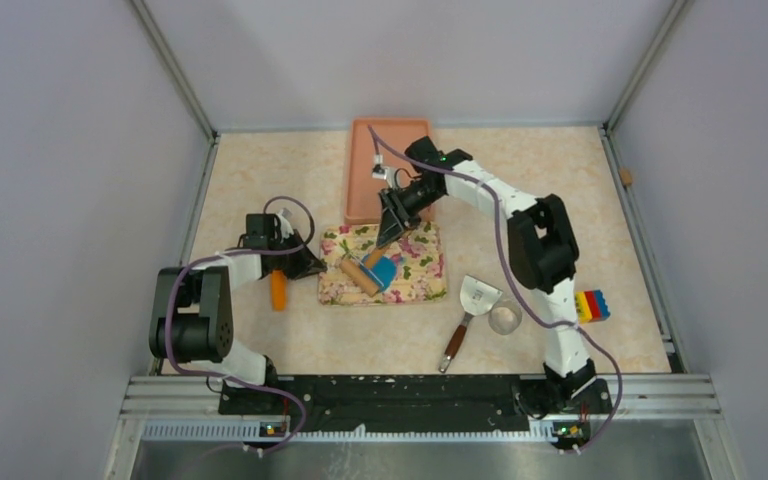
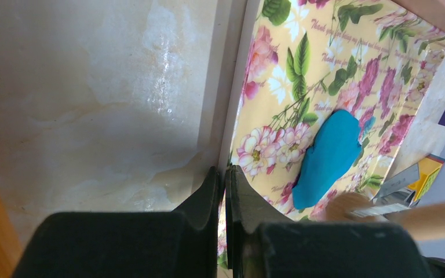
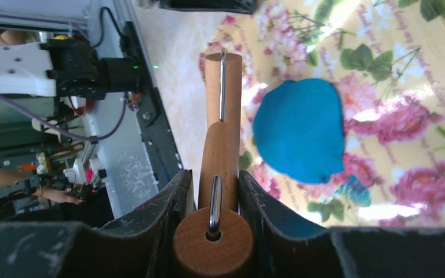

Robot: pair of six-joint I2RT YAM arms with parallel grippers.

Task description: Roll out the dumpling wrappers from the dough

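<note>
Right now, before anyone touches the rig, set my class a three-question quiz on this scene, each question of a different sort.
1. True or false: the right gripper holds the roller.
2. The dough lies on: A the tray; B the mat; C the table.
3. Fill in: the left gripper has its jaws ____.
Key: 1 true; 2 B; 3 shut.

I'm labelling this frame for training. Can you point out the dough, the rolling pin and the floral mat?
dough [image 3: 298, 130]: right wrist view, middle of the flattened blue piece.
rolling pin [image 3: 221, 147]: right wrist view, mid-length of the wooden handle.
floral mat [image 1: 423, 262]: top view, bare right part of the mat.
</note>
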